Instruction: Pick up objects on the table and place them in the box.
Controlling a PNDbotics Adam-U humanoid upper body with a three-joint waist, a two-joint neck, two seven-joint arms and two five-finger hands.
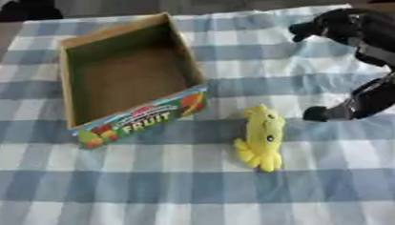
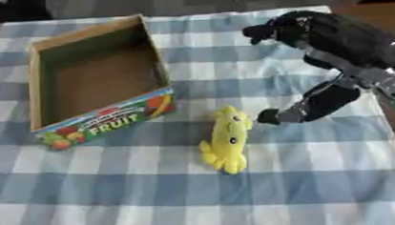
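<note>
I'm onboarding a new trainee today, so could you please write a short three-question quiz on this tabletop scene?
1. True or false: the yellow plush toy already lies inside the cardboard box.
2. Multiple choice: where does the right hand show? A) curled round the toy; B) open, above the checked tablecloth to the toy's right; C) inside the box.
3. Fill in: the big word printed on the box's front panel is ____.

Key: 1. False; the toy lies on the cloth beside the box's near right corner, and the box looks empty. 2. B; it touches nothing. 3. FRUIT.
</note>
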